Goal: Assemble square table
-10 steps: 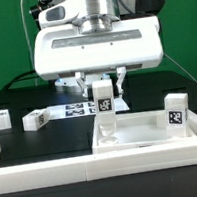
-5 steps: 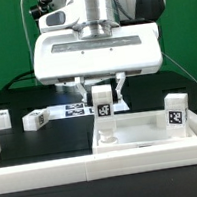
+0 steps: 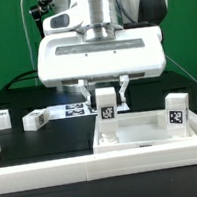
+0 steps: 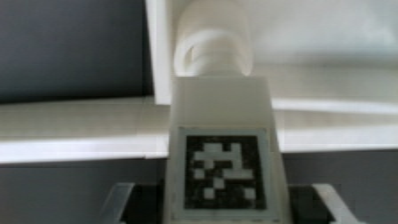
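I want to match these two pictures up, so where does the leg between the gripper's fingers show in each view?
Exterior view: the leg stands upright at the picture's centre, held by the gripper over the tabletop.
Wrist view: the leg fills the middle of the picture, close up.
Shared landmark: the black-and-white tag on the leg's face.

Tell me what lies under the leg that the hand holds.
Under the leg, held upright by the hand, lies the white tabletop, near its corner. The leg's own tip covers that spot, so any hole there cannot be seen.
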